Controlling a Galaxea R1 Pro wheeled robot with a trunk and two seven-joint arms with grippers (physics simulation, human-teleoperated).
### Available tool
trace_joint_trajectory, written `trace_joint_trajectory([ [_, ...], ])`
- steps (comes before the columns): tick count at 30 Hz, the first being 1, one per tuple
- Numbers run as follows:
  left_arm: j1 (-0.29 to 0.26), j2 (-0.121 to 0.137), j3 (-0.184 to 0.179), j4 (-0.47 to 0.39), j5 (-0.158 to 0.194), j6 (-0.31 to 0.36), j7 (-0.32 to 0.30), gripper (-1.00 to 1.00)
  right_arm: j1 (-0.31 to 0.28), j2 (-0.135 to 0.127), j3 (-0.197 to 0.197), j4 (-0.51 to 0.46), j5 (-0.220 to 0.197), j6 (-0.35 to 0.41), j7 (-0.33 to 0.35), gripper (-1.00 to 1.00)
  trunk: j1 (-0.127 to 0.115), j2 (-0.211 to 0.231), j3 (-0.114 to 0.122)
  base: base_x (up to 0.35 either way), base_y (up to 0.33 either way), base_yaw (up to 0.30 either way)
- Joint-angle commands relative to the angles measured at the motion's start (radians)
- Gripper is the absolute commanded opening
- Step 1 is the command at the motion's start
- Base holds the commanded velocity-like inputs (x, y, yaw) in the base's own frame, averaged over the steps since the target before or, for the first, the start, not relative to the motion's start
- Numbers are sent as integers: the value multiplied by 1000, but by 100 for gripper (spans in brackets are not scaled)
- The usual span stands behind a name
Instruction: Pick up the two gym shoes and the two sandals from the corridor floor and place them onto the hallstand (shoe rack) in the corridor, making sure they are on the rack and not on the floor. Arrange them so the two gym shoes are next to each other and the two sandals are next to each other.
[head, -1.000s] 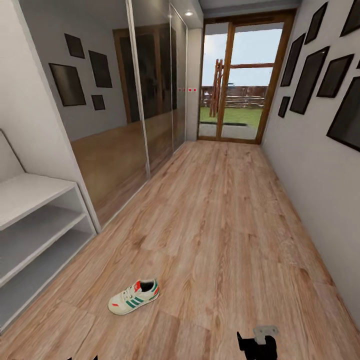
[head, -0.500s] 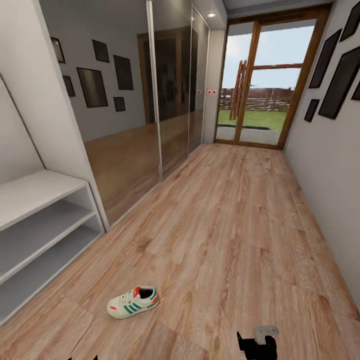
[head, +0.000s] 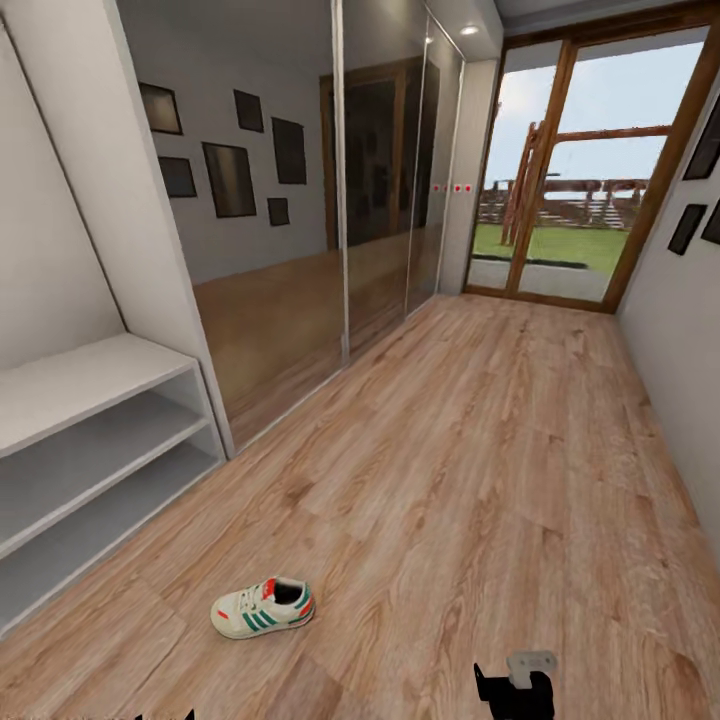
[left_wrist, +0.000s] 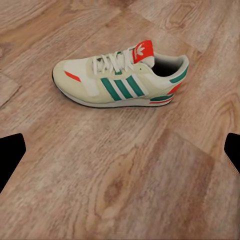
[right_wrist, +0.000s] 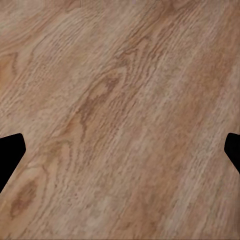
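One sneaker (left_wrist: 120, 80) lies upright on the wood floor (head: 480, 480) just beyond the left gripper's (left_wrist: 120, 155) spread, empty fingers; the rack's (head: 90, 380) shelves hold nothing; right gripper (right_wrist: 120, 155) likewise spread.

Matt wood-grain corridor floor (head: 480, 480), glossy mirrored wardrobe doors (head: 300, 260), cream cloth-looking gym shoe (left_wrist: 120, 80).

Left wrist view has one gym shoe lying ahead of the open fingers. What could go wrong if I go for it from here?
1. The gym shoe lies side-on across the left gripper; closing along its length could push it across the corridor floor instead of gripping it.
2. The hallstand sits to the robot's left; a swing toward it could clip the shelf edge.
3. One shoe is in view, so the pairing spot is a guess.
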Motion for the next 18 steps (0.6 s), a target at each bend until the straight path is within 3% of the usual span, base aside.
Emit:
trace_joint_trajectory([
  [1,-1,0,5,1,2,0,-9,100,0,0,2,0,3,-2,-3,100,0,0,0,99,-262,246],
  [18,-1,0,5,1,5,0,-9,100,0,0,2,0,3,-2,-3,100,0,0,11,101,-262,246],
])
